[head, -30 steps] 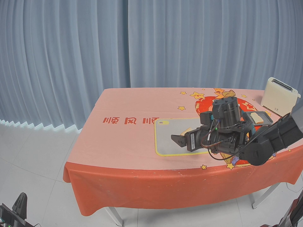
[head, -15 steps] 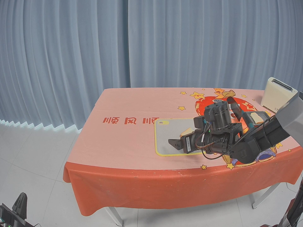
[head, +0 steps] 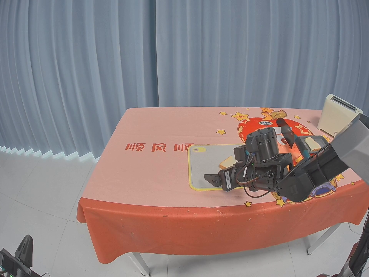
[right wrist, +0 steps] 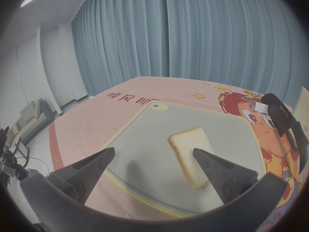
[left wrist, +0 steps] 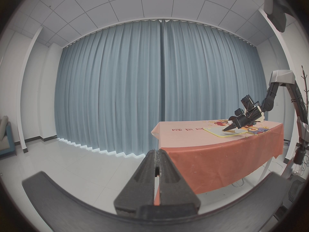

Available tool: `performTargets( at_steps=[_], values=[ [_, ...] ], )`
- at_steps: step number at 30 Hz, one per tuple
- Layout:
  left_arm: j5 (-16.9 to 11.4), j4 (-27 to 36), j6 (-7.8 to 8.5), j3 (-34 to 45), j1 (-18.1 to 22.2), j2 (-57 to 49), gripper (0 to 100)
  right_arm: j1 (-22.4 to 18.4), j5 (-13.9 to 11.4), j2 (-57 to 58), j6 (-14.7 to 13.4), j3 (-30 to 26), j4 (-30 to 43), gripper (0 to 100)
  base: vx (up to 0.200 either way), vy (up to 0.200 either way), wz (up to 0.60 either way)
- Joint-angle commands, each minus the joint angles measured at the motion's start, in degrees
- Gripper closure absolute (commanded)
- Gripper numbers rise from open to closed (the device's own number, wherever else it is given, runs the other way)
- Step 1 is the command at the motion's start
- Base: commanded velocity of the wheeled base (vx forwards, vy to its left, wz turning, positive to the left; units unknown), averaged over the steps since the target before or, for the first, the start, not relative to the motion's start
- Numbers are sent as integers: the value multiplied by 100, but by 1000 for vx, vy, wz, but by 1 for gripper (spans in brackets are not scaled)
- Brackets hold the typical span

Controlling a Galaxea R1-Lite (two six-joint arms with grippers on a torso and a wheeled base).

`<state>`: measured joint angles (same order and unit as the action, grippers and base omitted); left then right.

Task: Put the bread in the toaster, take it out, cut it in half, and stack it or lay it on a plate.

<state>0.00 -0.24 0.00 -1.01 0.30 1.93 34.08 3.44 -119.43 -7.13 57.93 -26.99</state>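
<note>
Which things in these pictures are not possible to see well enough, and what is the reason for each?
Bread slice, head view: mostly covered by the right arm; only a corner shows on the cutting board.
Plate, head view: the arm hides its near part, so its contents are unclear.
Toaster, head view: slot interior too small to see.
Dark tool, right wrist view: near the edge; knife or not, cannot tell.

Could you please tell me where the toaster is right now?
In the head view, the toaster stands at the far right corner of the table, just behind the plate holding a piece of bread.
</note>
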Motion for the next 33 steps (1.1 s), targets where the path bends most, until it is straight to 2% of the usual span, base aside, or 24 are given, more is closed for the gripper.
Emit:
performTargets(
  at_steps=[1, 17, 23, 24, 29, 33],
  values=[
    [0, -2, 0, 101, 5, 1, 100, 19, 8, -10, -8, -19, -8, 0, 0, 0, 0],
    [0, -2, 0, 101, 5, 10, 100, 46, 25, -177, -16, -27, 1, 0, 0, 0, 0],
    [0, -2, 0, 101, 5, 1, 100, 46, 113, -195, -16, -10, 1, 0, 0, 0, 0],
    [0, -2, 0, 101, 5, 1, 100, 46, 113, -195, -25, -10, 1, 100, 0, 0, 0],
    [0, -2, 0, 101, 5, 10, 100, 54, 157, -177, -25, -27, 1, 100, 0, 0, 0],
    [0, -2, 0, 101, 5, 1, 100, 63, 351, -151, 1, -89, 1, 100, 0, 0, 0]
  ],
)
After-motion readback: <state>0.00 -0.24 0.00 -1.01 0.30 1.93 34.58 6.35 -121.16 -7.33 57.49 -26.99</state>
